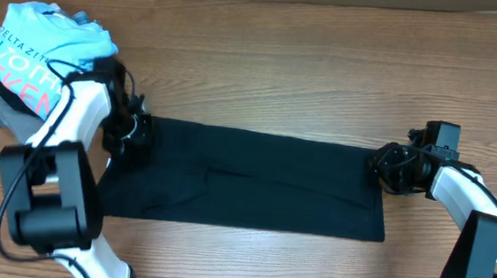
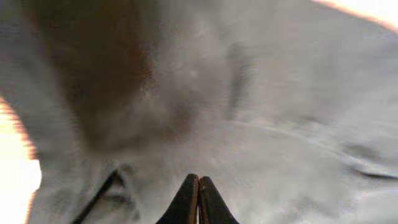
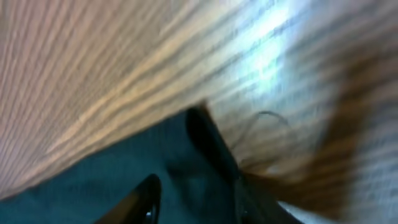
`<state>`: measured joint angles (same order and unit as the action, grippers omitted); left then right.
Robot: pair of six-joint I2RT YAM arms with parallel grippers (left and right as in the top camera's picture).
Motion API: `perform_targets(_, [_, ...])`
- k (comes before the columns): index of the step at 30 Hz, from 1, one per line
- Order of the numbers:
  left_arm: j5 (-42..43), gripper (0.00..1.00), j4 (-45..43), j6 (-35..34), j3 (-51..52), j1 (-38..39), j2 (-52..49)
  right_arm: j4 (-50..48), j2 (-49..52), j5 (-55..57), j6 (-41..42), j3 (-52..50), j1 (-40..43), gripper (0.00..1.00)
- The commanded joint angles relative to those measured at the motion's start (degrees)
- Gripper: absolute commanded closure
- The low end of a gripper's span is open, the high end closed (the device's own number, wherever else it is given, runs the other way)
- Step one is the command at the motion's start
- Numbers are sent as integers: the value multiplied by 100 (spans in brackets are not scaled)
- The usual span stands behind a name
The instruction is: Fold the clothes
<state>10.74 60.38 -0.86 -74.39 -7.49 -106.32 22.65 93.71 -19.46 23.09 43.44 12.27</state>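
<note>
wooden table (image 1: 280,70), black cloth (image 1: 245,179) spread flat, left pincer (image 2: 199,186) closed, right pincer (image 3: 174,148) parted astride its edge

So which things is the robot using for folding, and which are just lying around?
In the job: black garment, left gripper, right gripper.
Lying about for now: pile of clothes, blue T-shirt on top; waiting or done, cannot tell.
</note>
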Motion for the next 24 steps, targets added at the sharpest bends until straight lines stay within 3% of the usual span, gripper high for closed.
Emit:
perform_targets(1, [157, 95, 138, 221, -330, 76, 704, -293, 225, 229, 98, -149, -33, 70])
perform_targets(10, [181, 90, 341, 216, -400, 83, 1464, -1829, 881, 249, 122, -149, -33, 88])
perform_targets(17, [461, 91, 415, 219, -400, 94, 1460, -2708, 892, 289, 269, 131, 50, 92])
perform_targets(18, [457, 91, 415, 219, -400, 109, 1460, -2621, 872, 258, 269, 221, 81, 85])
perform_targets(20, [459, 89, 424, 219, -402, 153, 1462, -2339, 778, 26, 232, 400, 177, 59])
perform_targets(24, [455, 80, 457, 219, -428, 195, 1473, -1596, 348, -809, -105, 691, 481, 44])
